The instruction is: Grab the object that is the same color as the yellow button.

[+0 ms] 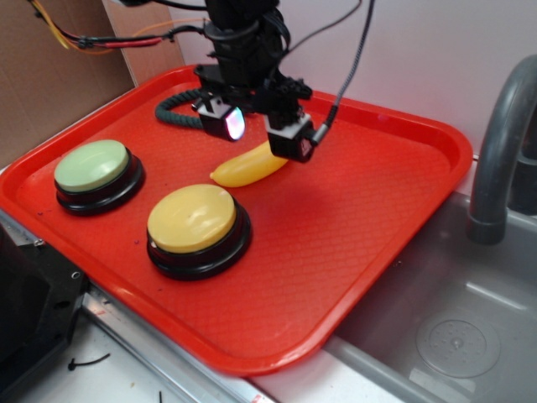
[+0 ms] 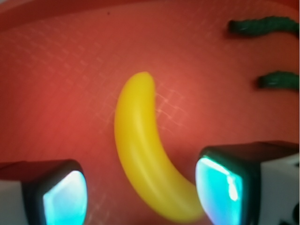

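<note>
Buttons sit nearest on the red textured plastic tray (image 1: pixel 369 243): a large round push button with a pale yellow domed top on a black base (image 1: pixel 192 217), and left of it, slightly farther back, a same-shaped button with a light green top (image 1: pixel 91 164). Beyond them the small smooth yellow plastic toy banana (image 2: pixel 140 150) lies flat mid-tray, and the black robot gripper (image 1: pixel 262 131) hangs over its far end, fingers spread wide, one pad (image 2: pixel 63 197) either side, neither touching, nothing held. Farthest back, a dark green twisted rope piece (image 1: pixel 174 109) curls near the tray's rear rim.
</note>
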`<action>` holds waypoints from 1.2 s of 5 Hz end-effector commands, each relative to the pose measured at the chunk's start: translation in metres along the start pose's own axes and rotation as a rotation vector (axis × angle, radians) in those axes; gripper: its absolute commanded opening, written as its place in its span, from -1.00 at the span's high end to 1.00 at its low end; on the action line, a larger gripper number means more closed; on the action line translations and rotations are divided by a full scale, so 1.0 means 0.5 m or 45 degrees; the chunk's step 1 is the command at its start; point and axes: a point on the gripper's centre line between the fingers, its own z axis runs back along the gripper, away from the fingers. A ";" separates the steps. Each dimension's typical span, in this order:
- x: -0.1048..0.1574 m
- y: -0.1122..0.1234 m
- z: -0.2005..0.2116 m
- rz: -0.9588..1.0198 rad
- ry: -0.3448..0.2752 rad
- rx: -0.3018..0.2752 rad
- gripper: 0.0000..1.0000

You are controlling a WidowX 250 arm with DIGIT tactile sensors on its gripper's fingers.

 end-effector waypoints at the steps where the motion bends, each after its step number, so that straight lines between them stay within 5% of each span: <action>1: 0.022 0.008 -0.051 -0.007 0.035 0.004 -1.00; 3: 0.019 0.015 -0.046 0.007 0.027 -0.042 1.00; 4: 0.029 0.022 -0.010 0.000 0.067 -0.112 1.00; 5: 0.056 0.009 0.061 -0.013 -0.020 -0.058 1.00; 6: 0.075 -0.014 0.158 0.028 -0.030 -0.140 1.00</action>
